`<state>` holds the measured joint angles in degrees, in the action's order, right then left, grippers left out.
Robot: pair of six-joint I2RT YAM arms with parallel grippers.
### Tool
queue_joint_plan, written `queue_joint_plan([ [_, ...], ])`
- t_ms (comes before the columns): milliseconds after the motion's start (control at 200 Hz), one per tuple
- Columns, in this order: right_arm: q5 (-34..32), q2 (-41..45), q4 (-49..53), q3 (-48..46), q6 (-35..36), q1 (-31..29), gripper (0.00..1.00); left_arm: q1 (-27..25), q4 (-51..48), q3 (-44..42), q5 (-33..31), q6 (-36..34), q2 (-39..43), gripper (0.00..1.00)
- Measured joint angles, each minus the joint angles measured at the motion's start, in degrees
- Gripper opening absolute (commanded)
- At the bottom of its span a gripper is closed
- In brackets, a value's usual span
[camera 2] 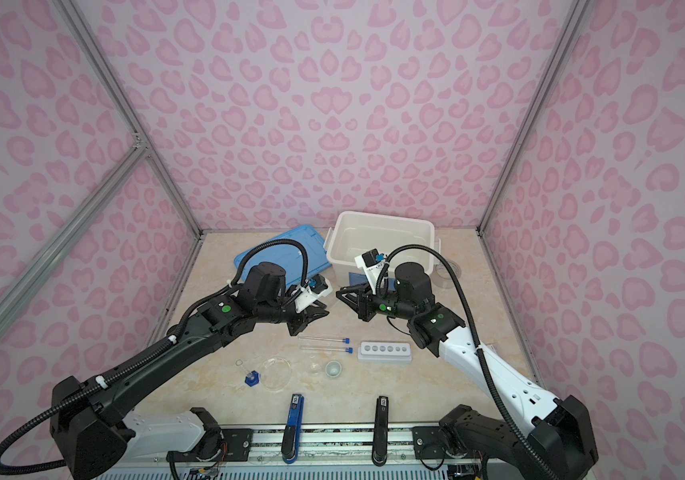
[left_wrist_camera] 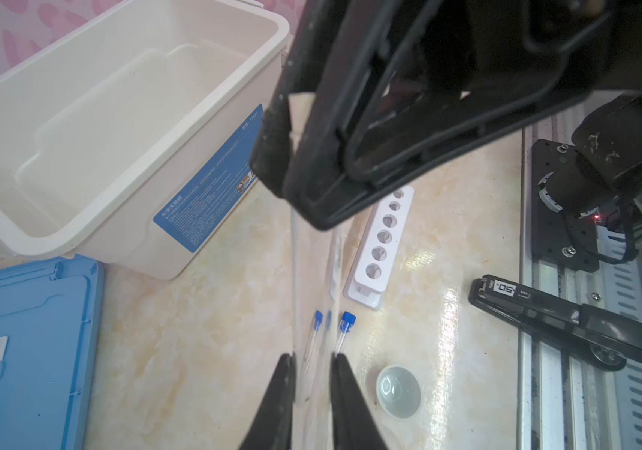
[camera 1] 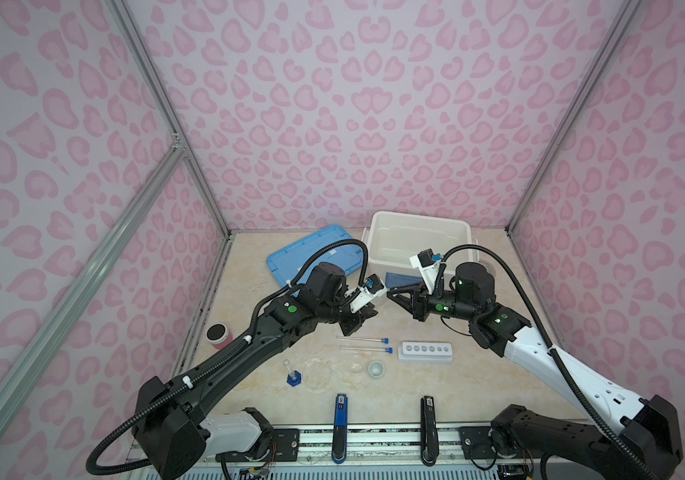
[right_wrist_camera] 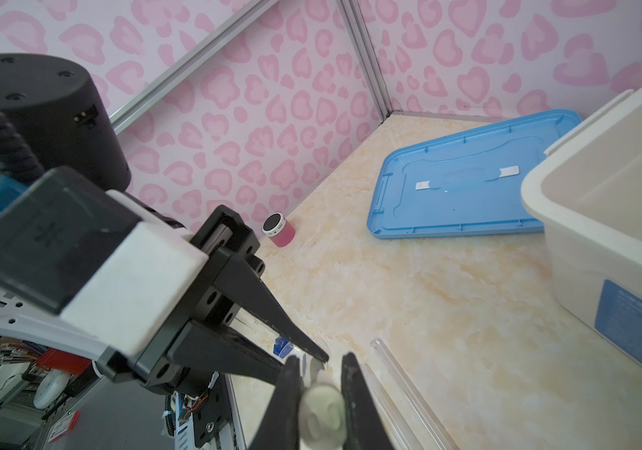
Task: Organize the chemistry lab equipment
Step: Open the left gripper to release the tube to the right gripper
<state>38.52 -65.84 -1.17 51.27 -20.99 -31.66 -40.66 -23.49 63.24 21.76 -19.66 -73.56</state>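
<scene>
**Hazards**

- The left hand point(left_wrist_camera: 313, 356) is clamped on the body of a thin clear tube point(left_wrist_camera: 313, 280). The right hand point(right_wrist_camera: 321, 362) appears closed on the tube's rounded end point(right_wrist_camera: 321, 407). The tube bridges both hands in the air above the middle of the worktop point(camera 1: 457, 386).
- If the hands pull or twist out of line, the thin wall is likely to bend or crack.
- The wall looks smooth and glossy, so it may slip through the grip.
- A hand that releases suddenly may jerk the tube free.
- A dropped tube would probably land near the two blue-capped tubes point(camera 1: 363, 340), which lie loose below. Round bodies are likely to roll.

**Materials and shapes**

- Storage box point(camera 1: 419, 220): opaque white plastic, rectangular with rounded corners and smooth walls, empty. It stands at the rear edge.
- Lid point(camera 1: 290, 257): flat blue plastic with a raised rim. It lies beside the box, toward the rear left corner.
- Six-hole rack point(camera 1: 426, 353): a white moulded block with one row of round holes. It sits right of centre.
- Round dish point(camera 1: 316, 372): clear and shallow, toward the front edge.
- Blue-capped tubes: clear, slender and parallel, lying just beside the rack.
- Small cup point(camera 1: 375, 368): white and round, between the dish and the rack.
- Cylinder point(camera 1: 293, 376): tiny, clear and upright on a blue base, beside the dish.
</scene>
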Motion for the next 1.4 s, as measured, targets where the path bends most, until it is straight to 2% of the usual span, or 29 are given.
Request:
queue_joint_plan([
  [215, -2.4, -0.5, 0.7, 0.0, 0.3, -0.4, 0.11, 0.0, 0.5, 0.0, 0.1, 0.2, 0.0, 0.35],
  [245, -2.6, -0.6, 1.0, 0.0, 0.5, -0.4, 0.11, 0.0, 0.5, 0.0, 0.1, 0.2, 0.0, 0.41],
  [380, -3.9, -0.9, 2.4, 0.8, 0.9, -0.5, 0.11, 0.0, 0.8, 0.0, 0.1, 0.5, 0.0, 0.48],
  [580, -6.1, -1.3, 6.0, 2.7, 2.6, -0.5, 0.1, 0.0, 0.8, 0.0, -0.4, 0.8, 0.0, 0.49],
  [930, -13.2, 0.0, 20.4, 9.3, 8.2, -0.9, 0.1, 0.1, 0.8, -0.8, -2.6, 1.6, 3.3, 0.48],
  [1250, -20.0, 3.4, 34.7, 13.1, 10.8, -1.3, 0.1, 0.7, 0.9, -3.0, -4.0, 1.8, 4.5, 0.47],
  [1400, -24.5, 4.6, 41.1, 14.8, 11.1, -3.3, 0.09, 1.2, 1.5, -3.8, -4.0, 2.0, 4.9, 0.47],
])
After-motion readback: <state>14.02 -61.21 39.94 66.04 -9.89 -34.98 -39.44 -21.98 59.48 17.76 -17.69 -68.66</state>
